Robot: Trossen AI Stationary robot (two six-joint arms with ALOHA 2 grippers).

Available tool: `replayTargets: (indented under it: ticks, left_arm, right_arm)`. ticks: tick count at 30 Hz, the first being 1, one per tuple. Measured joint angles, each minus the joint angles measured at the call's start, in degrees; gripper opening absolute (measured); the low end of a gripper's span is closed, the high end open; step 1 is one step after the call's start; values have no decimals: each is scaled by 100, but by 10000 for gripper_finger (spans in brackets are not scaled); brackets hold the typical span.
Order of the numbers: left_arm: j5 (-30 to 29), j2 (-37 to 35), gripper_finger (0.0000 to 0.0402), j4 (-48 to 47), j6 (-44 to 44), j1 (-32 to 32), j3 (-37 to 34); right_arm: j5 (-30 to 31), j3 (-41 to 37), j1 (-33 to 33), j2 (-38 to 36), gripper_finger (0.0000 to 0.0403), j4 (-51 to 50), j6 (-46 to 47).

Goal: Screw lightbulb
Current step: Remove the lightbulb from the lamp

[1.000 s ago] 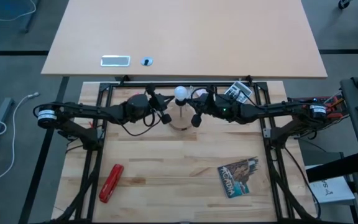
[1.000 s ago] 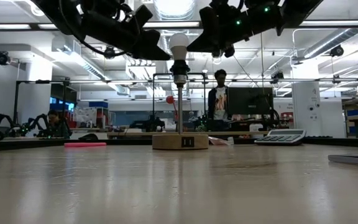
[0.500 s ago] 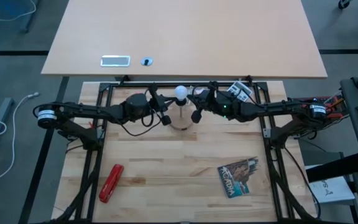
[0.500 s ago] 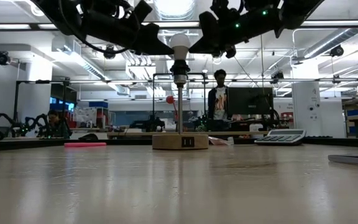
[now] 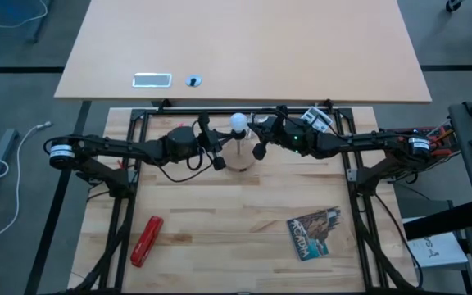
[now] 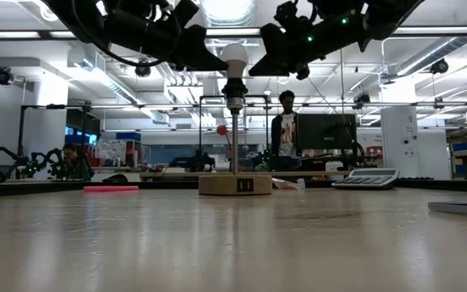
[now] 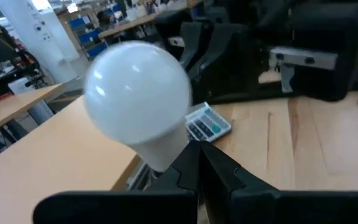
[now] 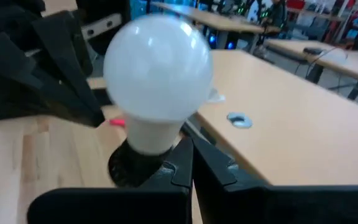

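Beside the lightbulb (image 5: pixel 238 123), both closed end effectors stay, barely shifted.

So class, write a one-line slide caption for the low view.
Lightbulb seated in the black socket on its wooden disc, left gripper and right gripper shut on either side.

Two black jointed arms (image 5: pixel 129 149) with looping black cables, silver-ringed shoulder joints and a green light.
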Motion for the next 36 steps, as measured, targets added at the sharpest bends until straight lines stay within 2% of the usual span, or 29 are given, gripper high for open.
replayTargets:
  ticks: [4, 7, 11, 16, 21, 36]
  left_arm:
    - [-799, -39, 0, -260, 177, -17, 0]
    - [-1250, -21, 0, -313, 207, 66, 0]
    - [-728, -13, 0, -204, 208, 180, 0]
    - [-682, -13, 0, 9, 274, 194, 2]
    - [-318, -11, 0, 39, 570, 214, 2]
    - [-240, -11, 0, 60, 584, 214, 2]
  right_arm:
    - [-88, 0, 3, 2, 0, -331, 278]
    - [-617, 0, -4, 4, 0, -322, 551]
    - [-893, 0, 18, 11, 0, 104, 596]
    - [-858, 0, 11, 13, 0, 235, 583]
    - [-854, 0, 3, 13, 0, 245, 573]
    - [-699, 0, 3, 13, 0, 186, 417]
